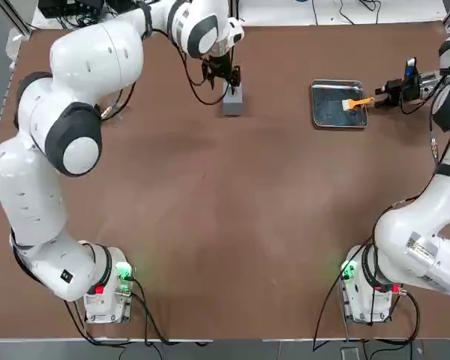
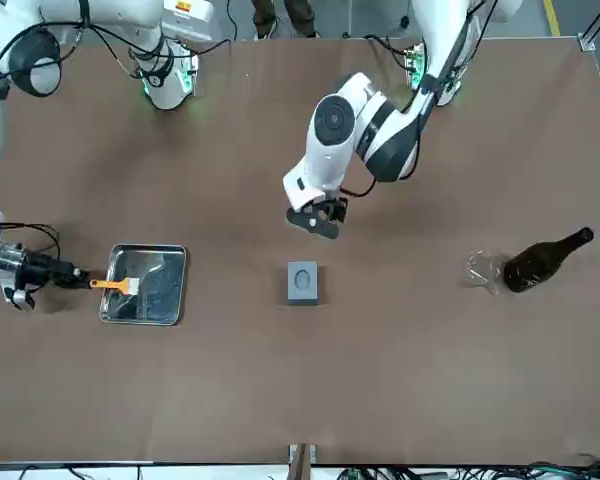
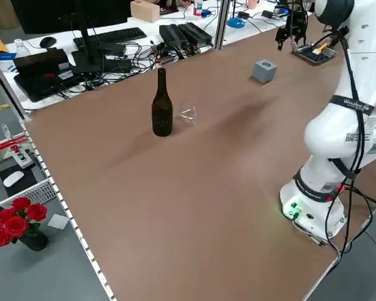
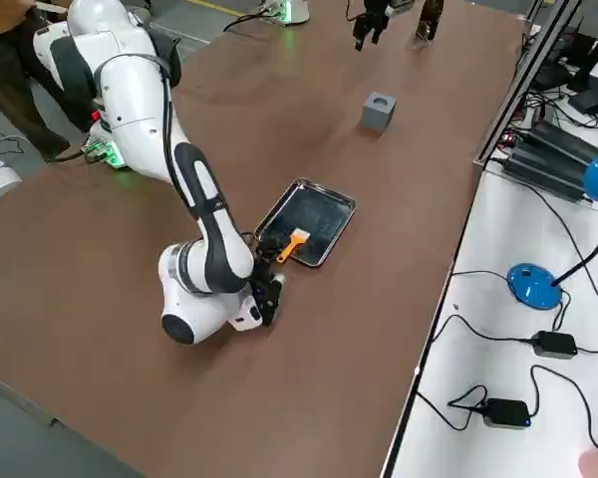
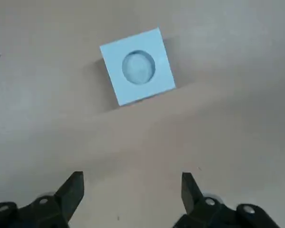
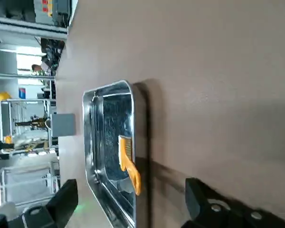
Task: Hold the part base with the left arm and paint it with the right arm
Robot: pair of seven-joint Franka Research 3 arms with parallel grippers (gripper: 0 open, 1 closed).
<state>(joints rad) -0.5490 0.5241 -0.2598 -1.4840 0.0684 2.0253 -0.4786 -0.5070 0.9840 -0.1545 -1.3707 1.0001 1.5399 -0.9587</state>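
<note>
The part base (image 1: pixel 232 99) (image 2: pixel 302 282) (image 5: pixel 137 66) is a small grey block with a round hole on top, standing on the brown table. My left gripper (image 1: pixel 221 75) (image 2: pixel 320 215) (image 5: pixel 130 190) hovers open just short of it on the robot's side, holding nothing. My right gripper (image 1: pixel 394 91) (image 6: pixel 130 204) is open beside the metal tray (image 1: pixel 339 116) (image 6: pixel 92 142). An orange-handled brush (image 1: pixel 358 102) (image 6: pixel 128 164) rests over the tray's rim, its handle pointing at the open fingers and sitting apart from them.
A dark bottle (image 2: pixel 545 260) (image 3: pixel 161 103) and a clear glass (image 2: pixel 485 270) are on the table's left part, well away from the block. A desk edge with cables and devices (image 4: pixel 538 299) borders the far side.
</note>
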